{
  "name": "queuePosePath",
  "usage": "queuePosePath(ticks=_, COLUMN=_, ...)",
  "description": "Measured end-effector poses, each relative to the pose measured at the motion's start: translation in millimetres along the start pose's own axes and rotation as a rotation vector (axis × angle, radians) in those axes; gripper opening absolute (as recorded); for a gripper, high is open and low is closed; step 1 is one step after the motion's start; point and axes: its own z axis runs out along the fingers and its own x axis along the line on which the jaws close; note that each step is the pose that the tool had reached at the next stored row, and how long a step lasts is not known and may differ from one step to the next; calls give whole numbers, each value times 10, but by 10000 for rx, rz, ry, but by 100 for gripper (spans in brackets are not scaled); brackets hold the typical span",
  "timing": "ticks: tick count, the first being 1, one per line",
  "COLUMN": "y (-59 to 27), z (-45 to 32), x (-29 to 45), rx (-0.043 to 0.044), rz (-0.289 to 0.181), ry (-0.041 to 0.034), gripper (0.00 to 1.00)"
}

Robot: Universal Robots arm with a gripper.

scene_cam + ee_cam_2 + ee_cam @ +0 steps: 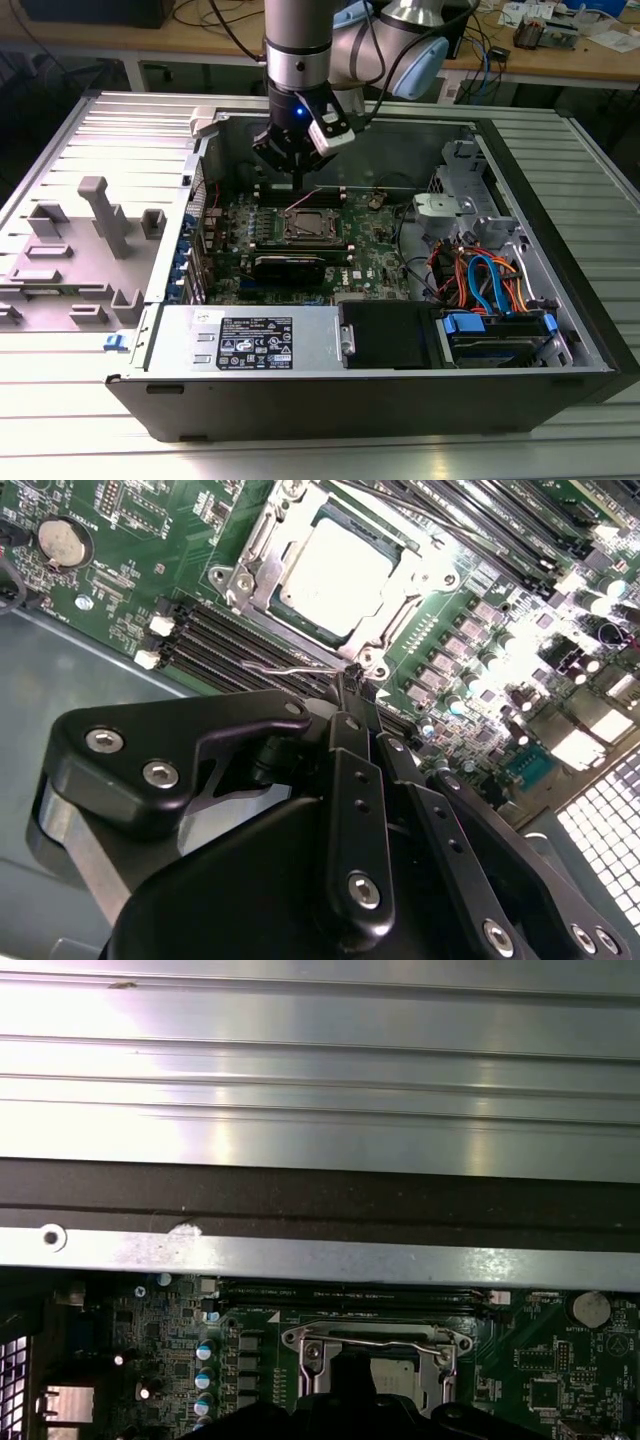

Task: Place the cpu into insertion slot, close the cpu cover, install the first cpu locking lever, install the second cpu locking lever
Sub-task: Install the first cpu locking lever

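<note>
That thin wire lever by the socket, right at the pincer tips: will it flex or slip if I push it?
Probably springy: the lever is a thin bare metal wire beside the cover, so it may bend before moving. Its smooth round surface looks likely to slide off the narrow pincer tips. It looks light, anchored at the socket.

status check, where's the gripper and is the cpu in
Gripper shut, tips at a thin locking lever beside the socket. Cpu seated, cpu cover down around it. Nothing obstructing.

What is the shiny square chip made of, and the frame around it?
The cpu looks like metal on top: smooth, pale and silvery, glaring brightly under the light. The cpu cover around it looks like thin stamped steel, silvery with shiny edges and holes. Both are probably metal, though which kind I can't tell.
</note>
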Motion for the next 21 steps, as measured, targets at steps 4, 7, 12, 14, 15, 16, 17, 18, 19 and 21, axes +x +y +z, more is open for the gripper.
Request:
queuePosePath(ticks=4, y=4, z=7, x=-27, rx=1, rz=2, ry=1, gripper=11)
queuePosePath(ticks=7, y=31, z=18, x=-36, rx=1, rz=1, ry=1, gripper=11)
queuePosePath(ticks=12, y=44, z=75, x=-55, rx=1, rz=0, ry=1, gripper=11)
queuePosePath(ticks=14, y=51, z=101, x=-66, rx=1, rz=1, ry=1, gripper=11)
queuePosePath(ticks=15, y=53, z=111, x=-72, rx=2, rz=1, ry=1, gripper=11)
queuePosePath(ticks=16, y=56, z=120, x=-78, rx=2, rz=1, ry=1, gripper=11)
queuePosePath(ticks=17, y=59, z=127, x=-84, rx=3, rz=1, ry=2, gripper=11)
queuePosePath(ticks=18, y=73, z=144, x=-99, rx=4, rz=1, ry=1, gripper=11)
queuePosePath(ticks=19, y=82, z=153, x=-111, rx=5, rz=0, ry=1, gripper=11)
queuePosePath(ticks=21, y=94, z=167, x=-128, rx=4, rz=0, ry=0, gripper=11)
